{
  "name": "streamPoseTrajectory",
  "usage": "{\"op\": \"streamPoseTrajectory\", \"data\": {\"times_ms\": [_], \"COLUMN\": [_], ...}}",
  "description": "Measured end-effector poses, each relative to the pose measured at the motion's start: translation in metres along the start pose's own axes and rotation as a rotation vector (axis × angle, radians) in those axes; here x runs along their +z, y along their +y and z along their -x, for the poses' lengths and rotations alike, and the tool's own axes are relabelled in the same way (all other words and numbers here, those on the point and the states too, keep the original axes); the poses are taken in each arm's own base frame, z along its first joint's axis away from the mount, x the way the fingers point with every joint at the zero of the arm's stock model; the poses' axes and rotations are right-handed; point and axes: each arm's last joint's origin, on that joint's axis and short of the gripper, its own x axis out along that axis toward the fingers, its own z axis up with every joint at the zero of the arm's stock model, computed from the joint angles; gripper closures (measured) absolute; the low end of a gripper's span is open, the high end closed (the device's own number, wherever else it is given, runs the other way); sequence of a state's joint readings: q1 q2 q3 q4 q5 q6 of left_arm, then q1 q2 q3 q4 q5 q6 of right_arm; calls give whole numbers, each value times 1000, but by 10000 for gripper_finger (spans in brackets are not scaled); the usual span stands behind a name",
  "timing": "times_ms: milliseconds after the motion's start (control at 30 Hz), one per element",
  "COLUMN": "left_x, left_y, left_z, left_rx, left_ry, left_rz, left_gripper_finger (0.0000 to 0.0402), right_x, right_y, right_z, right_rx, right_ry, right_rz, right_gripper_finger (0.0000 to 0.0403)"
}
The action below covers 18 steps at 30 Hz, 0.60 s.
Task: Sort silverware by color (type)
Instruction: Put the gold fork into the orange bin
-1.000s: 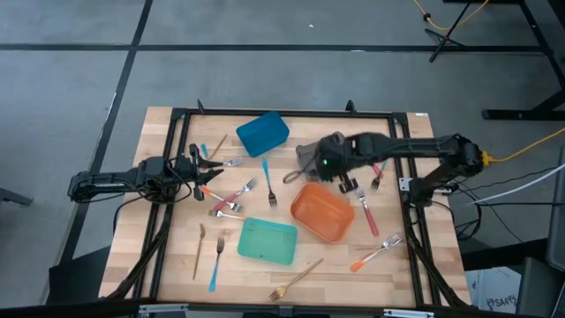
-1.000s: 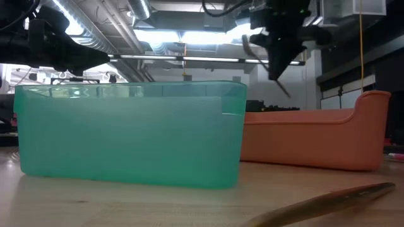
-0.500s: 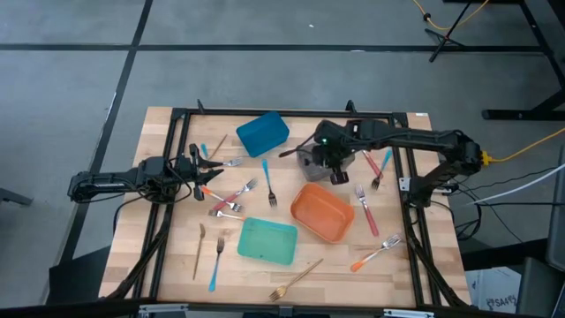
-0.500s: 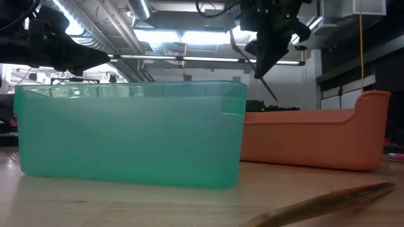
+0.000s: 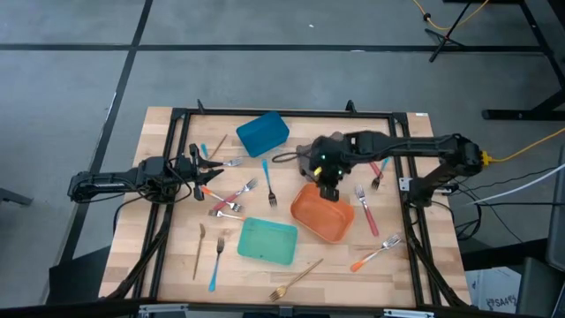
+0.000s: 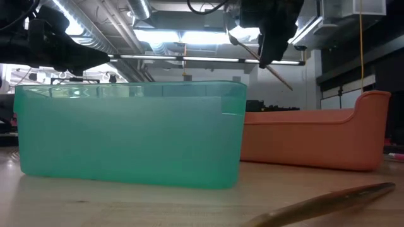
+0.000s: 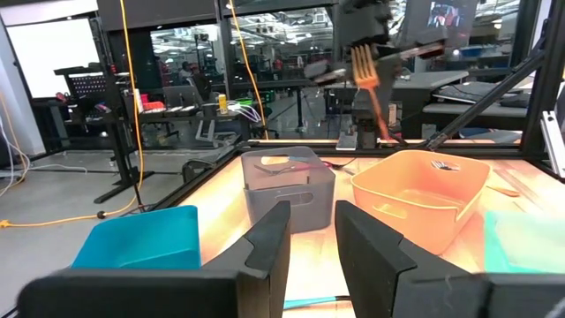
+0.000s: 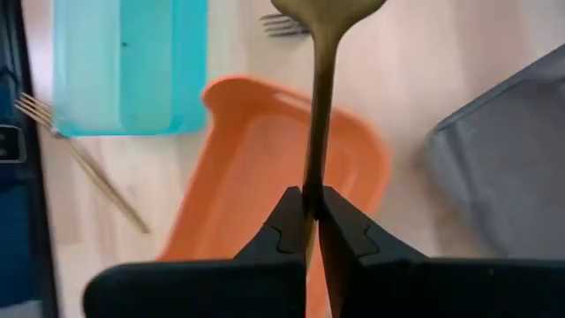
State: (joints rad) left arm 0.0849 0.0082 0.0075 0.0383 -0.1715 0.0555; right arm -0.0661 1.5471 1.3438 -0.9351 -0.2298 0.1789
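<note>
Gold fork (image 8: 320, 106) above orange bin (image 8: 265, 177) rim

dark slim arms (image 5: 415, 146), black end effector fingers (image 8: 291, 231)

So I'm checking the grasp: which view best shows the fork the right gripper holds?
The right wrist view: the gold fork sits clamped in the right gripper. The left wrist view shows its tines from afar; the low view only a thin handle; the high view hides it.

The right gripper (image 5: 325, 183), clamped on a gold fork (image 8: 320, 106), was swung from the grey bin (image 5: 306, 159) toward six o'clock, over the orange bin (image 5: 328, 217).
</note>
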Motion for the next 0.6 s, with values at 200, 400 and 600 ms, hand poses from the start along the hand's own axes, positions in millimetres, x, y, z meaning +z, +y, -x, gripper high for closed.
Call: {"op": "streamPoseTrajectory", "data": {"times_ms": [200,400,600], "left_x": [0,0,0], "left_y": [0,0,0], "left_z": [0,0,0], "left_rx": [-2,-2,-2], "left_ry": [0,0,0], "left_rz": [2,2,2], "left_gripper_finger": [316,316,316], "right_x": [-15,-31,-42], "right_y": [21,40,47], "right_z": [-17,-32,-48], "right_rx": [17,20,-28], "right_ry": [72,122,93], "right_rz": [-95,-145,-158], "right_gripper_finger": [398,398,398]}}
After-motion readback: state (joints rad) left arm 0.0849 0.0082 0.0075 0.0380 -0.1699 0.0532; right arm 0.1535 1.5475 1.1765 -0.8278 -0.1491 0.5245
